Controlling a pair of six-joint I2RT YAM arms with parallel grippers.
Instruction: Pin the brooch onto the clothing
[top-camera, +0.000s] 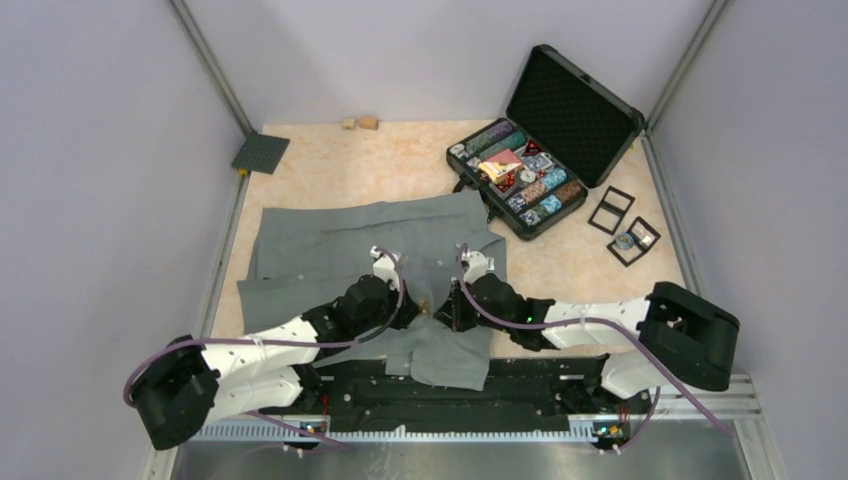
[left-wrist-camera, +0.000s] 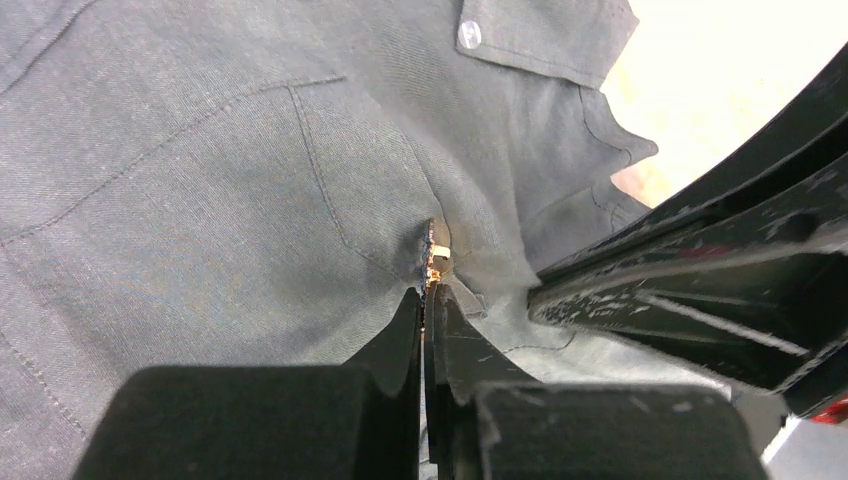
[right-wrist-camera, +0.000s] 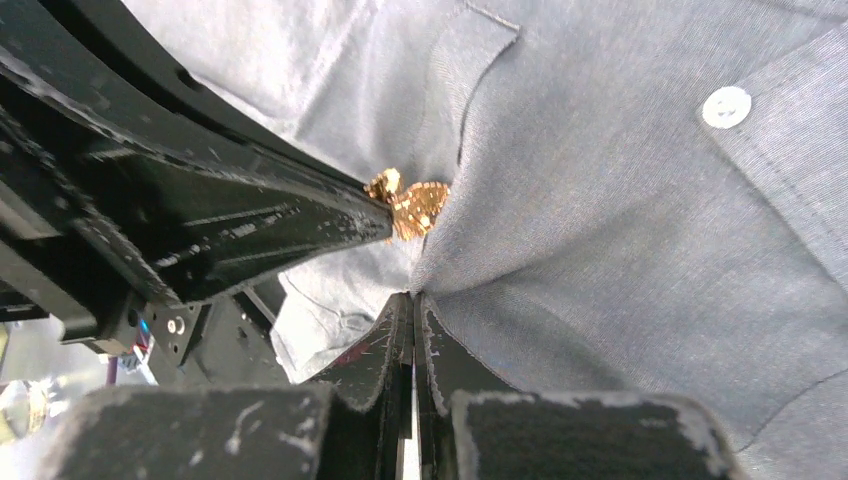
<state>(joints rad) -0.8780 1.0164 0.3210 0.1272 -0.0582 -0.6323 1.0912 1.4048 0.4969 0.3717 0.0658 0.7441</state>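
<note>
Top external view: from the bases at the bottom edge, both arms reach inward and meet at centre frame over the lower part of the grey shirt (top-camera: 340, 245), which lies spread on the table (top-camera: 400, 150). The left gripper (left-wrist-camera: 426, 298) has its jaws pressed together on the edge of the gold brooch (right-wrist-camera: 412, 205), which sits against a raised fold of the cloth. The right gripper (right-wrist-camera: 412, 300) pinches that fold just below the brooch, jaws closed on fabric. A pale button (right-wrist-camera: 726, 106) shows at the upper right of the right wrist view. Farther back, at upper right in the top view, an open black case (top-camera: 575, 105) holds poker chips, with two black frames (top-camera: 611, 210) beside it. A dark square plate (top-camera: 260, 153) lies at upper left.
</note>
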